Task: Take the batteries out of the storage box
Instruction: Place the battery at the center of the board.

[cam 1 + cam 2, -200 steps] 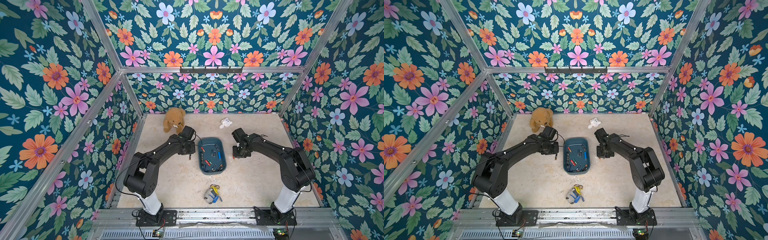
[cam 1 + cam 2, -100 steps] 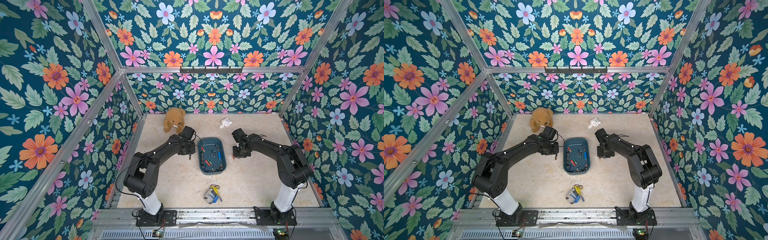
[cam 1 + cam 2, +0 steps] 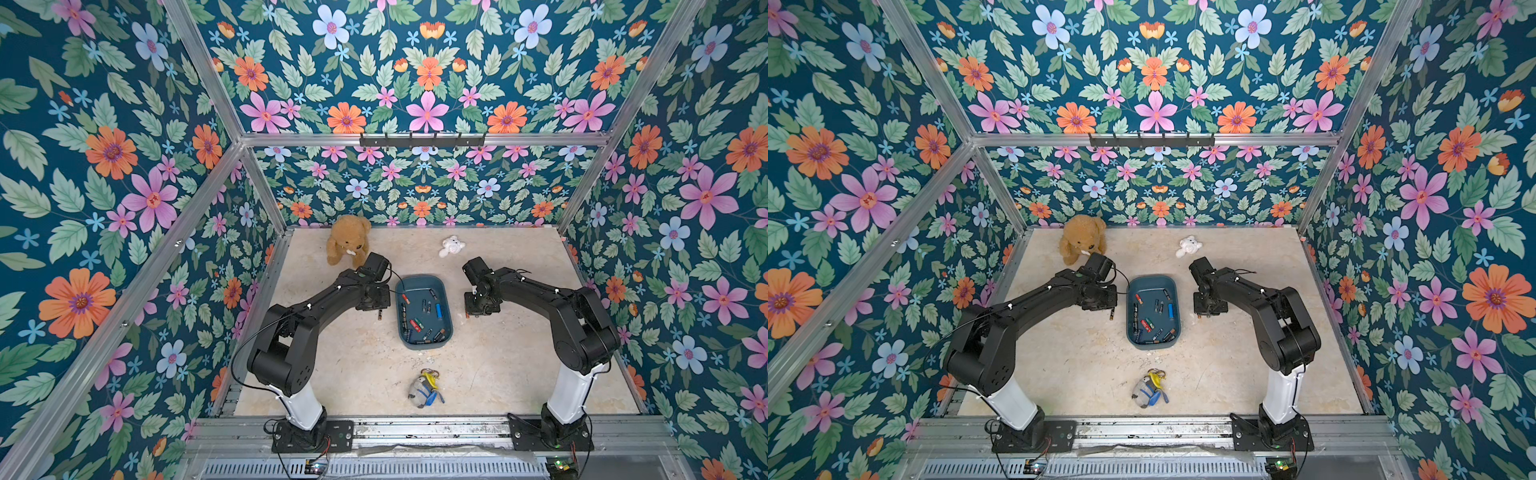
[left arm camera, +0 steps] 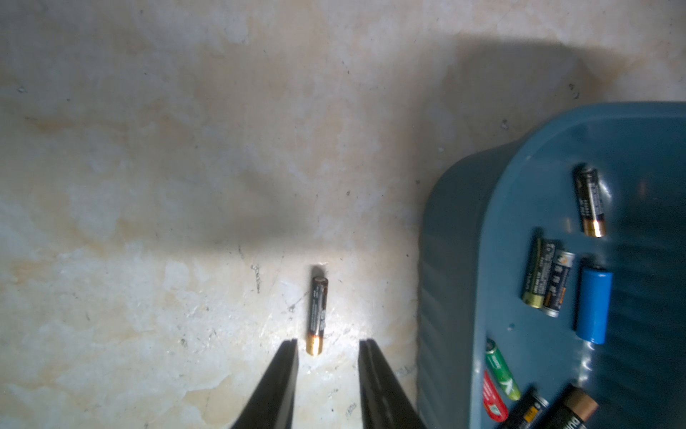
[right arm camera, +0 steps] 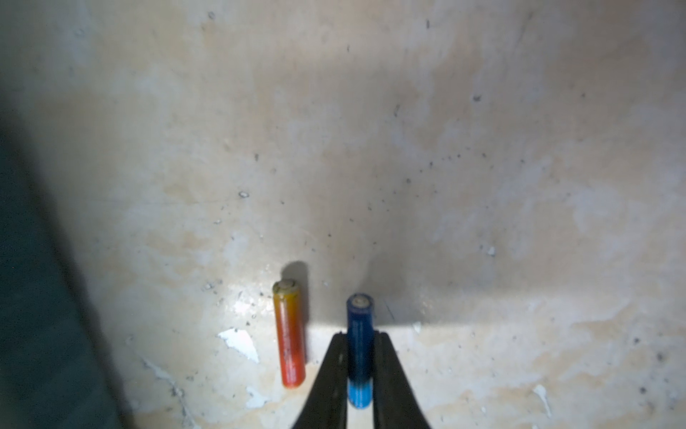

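Beige mottled tabletop (image 3: pixel 353 361): one small grey plush toy (image 3: pixel 423 388) with yellow and blue trim lay near the front edge, well apart from everything else.
Storage box (image 3: pixel 417 285): teal, mid-table, between the two arms, long side running away from the front.
Batteries (image 4: pixel 590 200): most lay loose in the box, thickest at its near end; two dark cells (image 4: pixel 545 278) touched side by side, next to a thicker blue cell (image 4: pixel 594 304).
Left gripper (image 4: pixel 328 343): just outside the box's left wall, jaws apart and empty.
Black-and-copper cell (image 4: pixel 317 315): flat on the tabletop, copper end in the gap just ahead of the tips, touching neither as far as I could see.
Right gripper (image 5: pixel 361 336): outside the right wall, low over the tabletop, jaws clamped on a slim blue battery (image 5: pixel 360 315).
Orange battery (image 5: pixel 289 334): flat on the tabletop just beside the held one, roughly parallel, not touching it.
Contact: could not tell whether the blue battery touched the tabletop.
Step, as judged: setting the blue battery down; few out, most to go.
Doing it well: bring it right down before parting the jaws, so it cannot drop and roll; part them only a little; rise straight, clear of the orange battery. The left should likewise lift straight before crossing the wall, then take one cell across its width.
Far end: brown teddy bear (image 3: pixel 348 245) behind the left wrist; white plush (image 3: pixel 452 246) near the floral back wall (image 3: pixel 415 187).
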Robot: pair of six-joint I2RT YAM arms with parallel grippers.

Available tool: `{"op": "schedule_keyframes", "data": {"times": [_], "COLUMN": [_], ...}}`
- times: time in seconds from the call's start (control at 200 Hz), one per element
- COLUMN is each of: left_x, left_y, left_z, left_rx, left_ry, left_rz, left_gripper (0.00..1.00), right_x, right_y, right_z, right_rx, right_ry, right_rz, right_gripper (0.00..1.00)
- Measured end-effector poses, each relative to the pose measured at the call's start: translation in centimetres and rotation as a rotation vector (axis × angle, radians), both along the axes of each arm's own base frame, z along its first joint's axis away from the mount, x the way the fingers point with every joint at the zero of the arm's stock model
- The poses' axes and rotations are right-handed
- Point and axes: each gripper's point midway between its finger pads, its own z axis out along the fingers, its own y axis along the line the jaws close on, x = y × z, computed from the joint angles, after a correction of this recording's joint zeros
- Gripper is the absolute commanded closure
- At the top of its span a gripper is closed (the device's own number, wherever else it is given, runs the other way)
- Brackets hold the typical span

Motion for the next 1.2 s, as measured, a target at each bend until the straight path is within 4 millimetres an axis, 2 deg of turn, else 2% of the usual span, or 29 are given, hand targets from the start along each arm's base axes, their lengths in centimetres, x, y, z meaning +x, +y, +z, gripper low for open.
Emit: {"op": "schedule_keyframes", "data": {"times": [0.445,0.81,1.2], "left_x": [0.01,0.01,-0.03], "left_y": [0.01,0.01,-0.02], "left_z": [0.0,0.0,0.05], "left_rx": [0.0,0.0,0.001], "left_ry": [0.0,0.0,0.002], "left_rz": [0.0,0.0,-0.001], "left_gripper": [0.66,0.66,0.66], "right_x": [0.09,0.06,0.33], "right_y": [-0.05,-0.08,-0.09], "right_z": [-0.58,-0.71,-0.4], "right_rx": [-0.005,-0.008,-0.008], "right_ry": [0.011,0.014,0.005], "right_rz": [-0.001,0.001,-0.001], "right_gripper": [0.84,0.77,0.76]}}
